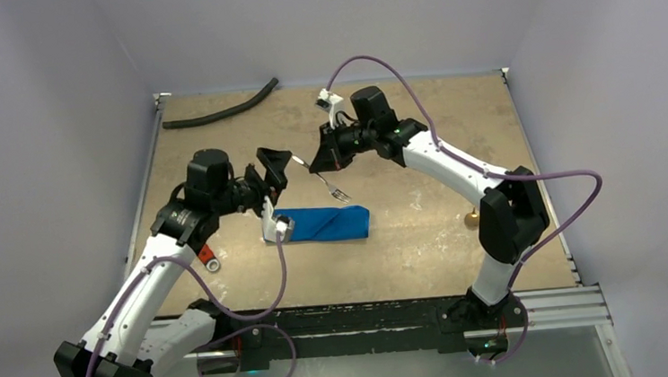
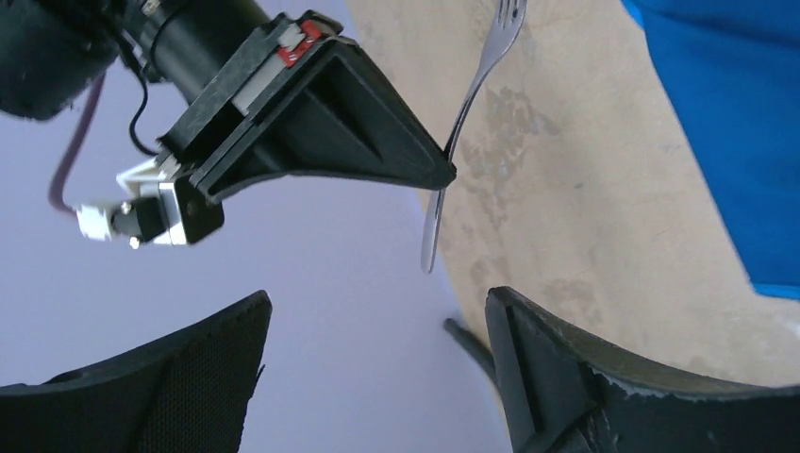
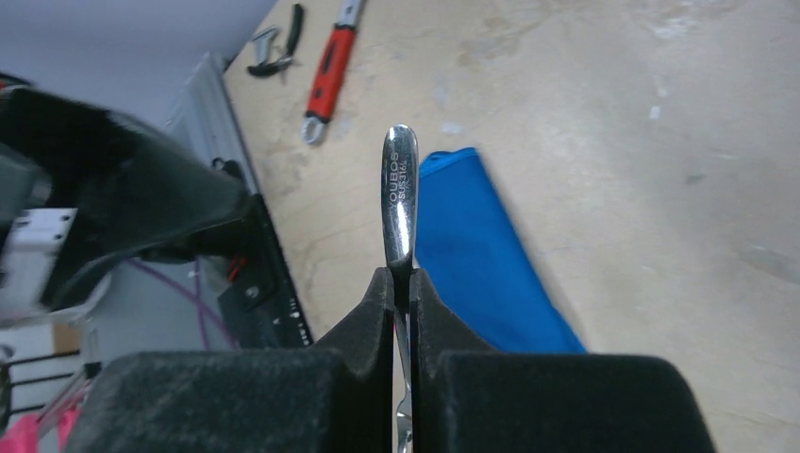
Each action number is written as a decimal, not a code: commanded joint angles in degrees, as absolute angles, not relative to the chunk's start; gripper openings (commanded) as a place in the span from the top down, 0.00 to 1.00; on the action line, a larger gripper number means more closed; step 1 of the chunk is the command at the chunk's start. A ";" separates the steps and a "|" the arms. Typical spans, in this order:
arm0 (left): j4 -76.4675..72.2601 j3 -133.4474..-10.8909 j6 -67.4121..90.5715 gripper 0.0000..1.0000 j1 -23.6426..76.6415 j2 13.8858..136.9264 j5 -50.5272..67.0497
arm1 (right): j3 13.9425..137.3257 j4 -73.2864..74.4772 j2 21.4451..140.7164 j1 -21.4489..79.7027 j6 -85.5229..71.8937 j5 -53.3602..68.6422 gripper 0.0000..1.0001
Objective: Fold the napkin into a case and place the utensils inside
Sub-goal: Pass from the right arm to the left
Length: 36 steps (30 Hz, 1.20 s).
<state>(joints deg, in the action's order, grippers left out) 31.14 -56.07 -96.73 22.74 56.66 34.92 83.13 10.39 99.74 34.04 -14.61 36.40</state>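
Observation:
The napkin point(image 1: 329, 223) lies folded into a narrow blue oblong on the table, and shows too in the left wrist view point(image 2: 731, 123) and the right wrist view point(image 3: 486, 260). My right gripper point(image 1: 311, 164) is shut on the silver fork point(image 1: 335, 191) and holds it in the air above the table, tines toward the cloth. In the right wrist view the fork handle point(image 3: 399, 193) sticks up from the shut right gripper point(image 3: 401, 283). My left gripper point(image 2: 377, 316) is open, just short of the fork's handle end point(image 2: 432, 247), with nothing between its fingers. The gold spoon point(image 1: 472, 220) lies by the right arm.
A red-handled wrench point(image 1: 209, 257) lies near the left arm and appears again in the right wrist view point(image 3: 330, 61), next to black-handled pliers point(image 3: 278, 42). A long black hose point(image 1: 221, 112) rests at the table's far left edge.

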 commanded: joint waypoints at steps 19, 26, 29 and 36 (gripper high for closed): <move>8.89 -39.95 -116.23 0.95 23.99 47.97 28.73 | 90.38 5.79 101.91 40.62 -22.31 47.96 1.00; 4.28 -38.16 -112.72 1.00 24.03 47.07 28.03 | 89.30 3.11 101.47 41.05 -24.01 49.09 1.00; 0.95 -36.71 -109.94 1.00 24.00 46.27 27.40 | 88.15 3.17 100.57 40.90 -26.09 50.11 0.64; -8.94 -34.54 -102.91 1.00 23.99 44.78 21.01 | 75.43 -2.91 91.15 36.29 -31.83 46.18 0.27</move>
